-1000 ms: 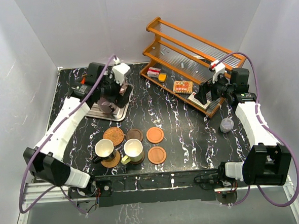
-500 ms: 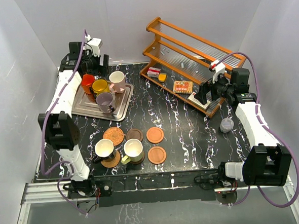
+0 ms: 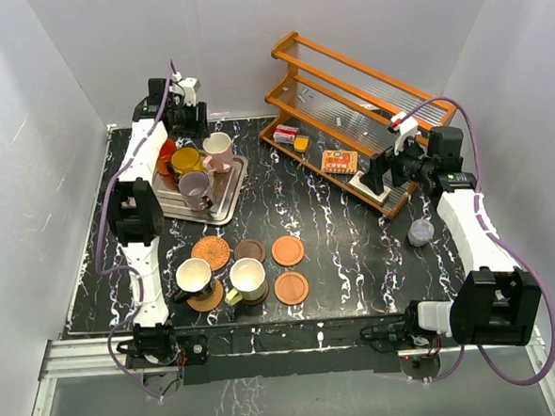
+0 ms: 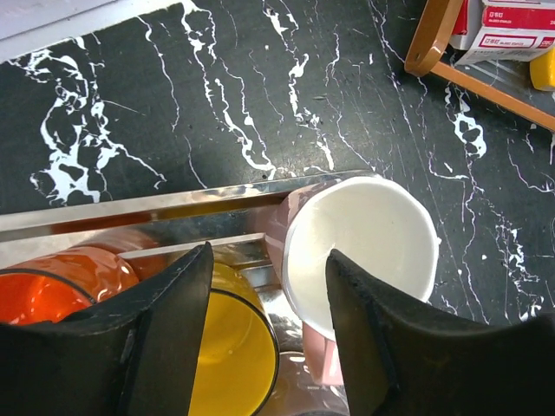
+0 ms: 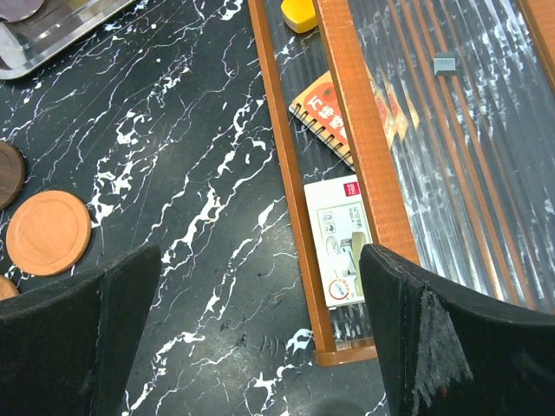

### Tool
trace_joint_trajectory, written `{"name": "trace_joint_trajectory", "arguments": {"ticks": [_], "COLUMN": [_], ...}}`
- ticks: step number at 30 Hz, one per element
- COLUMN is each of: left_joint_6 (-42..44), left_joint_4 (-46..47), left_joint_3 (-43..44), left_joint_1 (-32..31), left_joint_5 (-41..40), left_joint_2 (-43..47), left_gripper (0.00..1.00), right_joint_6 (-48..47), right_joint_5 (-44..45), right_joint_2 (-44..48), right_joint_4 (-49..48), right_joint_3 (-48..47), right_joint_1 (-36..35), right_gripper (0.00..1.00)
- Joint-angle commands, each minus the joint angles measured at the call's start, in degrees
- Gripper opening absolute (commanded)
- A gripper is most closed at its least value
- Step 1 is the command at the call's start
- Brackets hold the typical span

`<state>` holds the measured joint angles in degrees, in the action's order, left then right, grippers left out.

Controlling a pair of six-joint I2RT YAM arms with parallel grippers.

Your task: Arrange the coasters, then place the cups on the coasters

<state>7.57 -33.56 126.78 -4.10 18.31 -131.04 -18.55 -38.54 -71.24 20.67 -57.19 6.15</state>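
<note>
On the steel tray [image 3: 228, 200] stand the orange cup [image 4: 61, 290], the yellow cup [image 3: 186, 162], the cream-pink cup [image 3: 218, 147] and the lilac cup [image 3: 195, 187]. My left gripper [image 3: 195, 128] hangs over the tray's far end. It is open [image 4: 269, 256], one finger above the yellow cup [image 4: 230, 347] and the other above the cream-pink cup [image 4: 364, 238]. The black cup [image 3: 194, 275] and the pale yellow-green cup [image 3: 247, 279] each stand on a coaster. Bare coasters: woven tan [image 3: 210, 253], dark brown [image 3: 250, 250], two orange-brown [image 3: 288, 251] [image 3: 292, 287]. My right gripper [image 3: 374, 174] is open [image 5: 260, 256] and holds nothing.
A wooden rack [image 3: 356, 99] at the back right holds small boxes and a notebook [image 3: 338, 162]. A small translucent grey cup [image 3: 420, 230] stands near the right arm. White walls close in the table on three sides.
The left arm has swung from over the tray's middle to its far end, then edged right towards the cups. The right arm has not moved.
</note>
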Motion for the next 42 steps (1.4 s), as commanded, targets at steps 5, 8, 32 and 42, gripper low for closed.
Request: {"name": "trace_joint_trajectory", "arguments": {"ticks": [5,8,32,42], "left_joint_6": [0.95,1.83,3.91,2.88], "left_joint_4": [-3.75,-4.13,-4.5,-2.7], "left_joint_3": [4.44,4.24,7.16,3.62], "left_joint_1": [-0.67,-1.18,-5.03,-6.95], "left_joint_5": [2.99,2.23,-3.03,-2.15], "left_joint_2": [-2.84,-3.52,-5.0,4.28], "left_gripper": [0.45,0.42,0.05,0.0], "right_joint_6": [-0.22,-0.18,0.0,0.0], "right_joint_5": [-1.31,-1.44,-1.84,-1.71], "right_joint_2": [1.96,1.98,2.09,1.88], "right_joint_4": [-4.01,-4.05,-4.32,-4.46], "right_joint_3": [0.56,0.57,0.83,0.86], "right_joint_1": [0.35,0.31,0.35,0.35], "right_gripper": [0.98,0.98,0.98,0.98]}}
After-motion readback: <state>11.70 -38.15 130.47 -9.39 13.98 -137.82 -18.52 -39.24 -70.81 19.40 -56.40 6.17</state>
